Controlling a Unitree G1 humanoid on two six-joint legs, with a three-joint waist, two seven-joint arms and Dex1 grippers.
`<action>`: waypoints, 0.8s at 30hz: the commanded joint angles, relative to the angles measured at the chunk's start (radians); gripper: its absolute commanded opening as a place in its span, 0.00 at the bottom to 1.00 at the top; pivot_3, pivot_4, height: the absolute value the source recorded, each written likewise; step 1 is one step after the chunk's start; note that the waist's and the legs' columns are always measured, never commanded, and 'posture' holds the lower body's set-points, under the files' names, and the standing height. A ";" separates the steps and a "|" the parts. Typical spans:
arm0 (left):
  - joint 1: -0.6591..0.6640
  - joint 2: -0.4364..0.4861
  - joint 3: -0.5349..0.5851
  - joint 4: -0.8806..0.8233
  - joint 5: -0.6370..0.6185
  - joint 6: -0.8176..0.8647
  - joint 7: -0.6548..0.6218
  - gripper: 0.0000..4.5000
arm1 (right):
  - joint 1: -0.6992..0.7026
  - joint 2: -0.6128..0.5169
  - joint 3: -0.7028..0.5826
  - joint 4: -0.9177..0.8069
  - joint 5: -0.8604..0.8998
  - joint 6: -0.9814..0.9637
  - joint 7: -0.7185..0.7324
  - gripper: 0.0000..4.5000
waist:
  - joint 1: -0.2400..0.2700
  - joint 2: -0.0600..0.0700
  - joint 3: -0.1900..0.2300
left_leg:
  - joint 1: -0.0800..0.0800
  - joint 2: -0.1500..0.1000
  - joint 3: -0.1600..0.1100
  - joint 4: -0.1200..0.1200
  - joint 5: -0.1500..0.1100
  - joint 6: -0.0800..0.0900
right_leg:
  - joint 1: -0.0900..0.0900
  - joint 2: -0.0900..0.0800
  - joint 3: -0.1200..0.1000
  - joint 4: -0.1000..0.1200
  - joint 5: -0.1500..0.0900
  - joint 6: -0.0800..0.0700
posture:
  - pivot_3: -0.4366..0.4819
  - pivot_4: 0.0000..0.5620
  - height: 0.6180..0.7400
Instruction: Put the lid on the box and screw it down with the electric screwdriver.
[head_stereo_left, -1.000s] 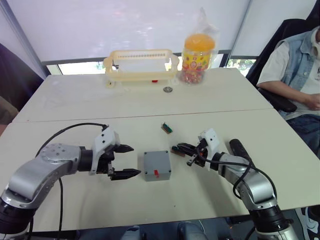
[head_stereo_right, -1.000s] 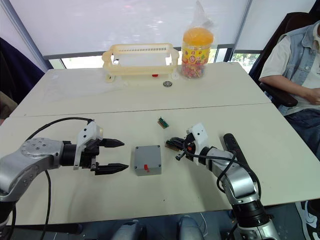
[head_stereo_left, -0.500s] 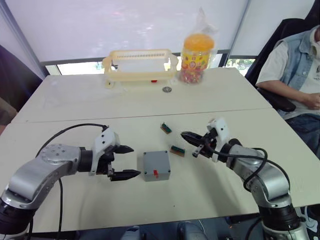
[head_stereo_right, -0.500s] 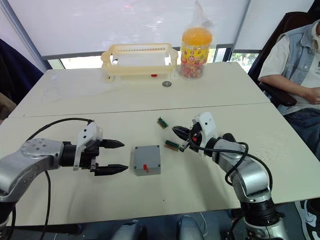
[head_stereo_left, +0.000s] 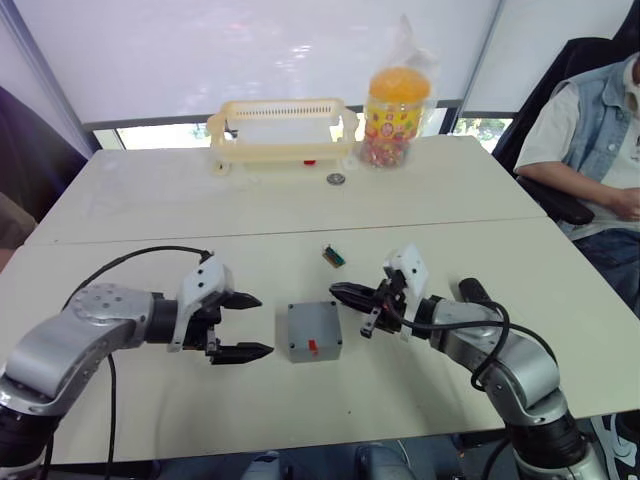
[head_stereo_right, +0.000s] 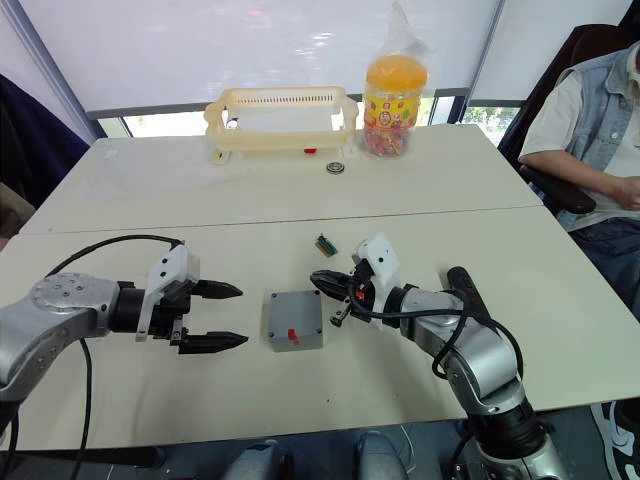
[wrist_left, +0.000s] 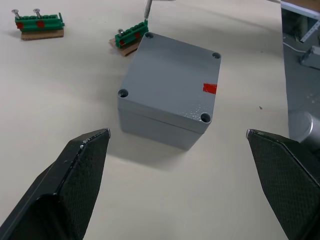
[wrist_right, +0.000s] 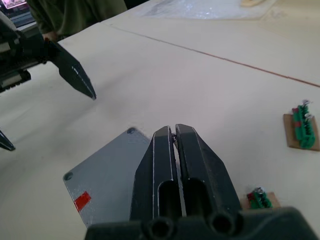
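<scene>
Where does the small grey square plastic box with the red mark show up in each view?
Left eye view: grey square plastic box, low centre, between the two grippers.
Right eye view: same box, slightly left of centre.
Left wrist view: box in the upper middle, lid closed, four corner holes.
Right wrist view: box at the lower left, partly behind the black fingers.
Shared landmark: the red mark on the box.

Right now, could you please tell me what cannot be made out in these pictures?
Inside the box: hidden by the lid, all views.
Lid's corner holes: too dark, left wrist view, to show screws.
Anything pinched by the shut right claw: hidden by the claw itself, right wrist view.
</scene>
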 joint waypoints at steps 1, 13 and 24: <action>0.000 0.016 0.040 -0.019 -0.013 -0.002 -0.002 1.00 | 0.001 -0.005 0.005 -0.001 -0.008 -0.031 0.013 0.01 | 0.000 0.000 0.000 | 0.000 0.000 0.000 0.000 0.000 0.000 | 0.000 0.000 0.000 0.000 0.000 0.000 | 0.48 0.27 1.00; 0.013 0.009 0.040 -0.029 -0.016 0.000 0.016 1.00 | 0.023 -0.010 0.018 0.019 -0.026 -0.052 0.023 0.01 | 0.000 0.000 0.000 | 0.000 0.000 0.000 0.000 0.000 0.000 | 0.000 0.000 0.000 0.000 0.000 0.000 | 0.48 0.27 1.00; -0.001 0.005 0.029 -0.028 -0.016 0.000 0.018 1.00 | 0.021 -0.005 0.041 0.058 -0.058 -0.067 0.022 0.01 | 0.001 0.000 0.000 | 0.000 0.000 0.000 0.000 0.000 0.000 | 0.000 0.000 0.000 0.000 0.000 0.000 | 0.48 0.27 1.00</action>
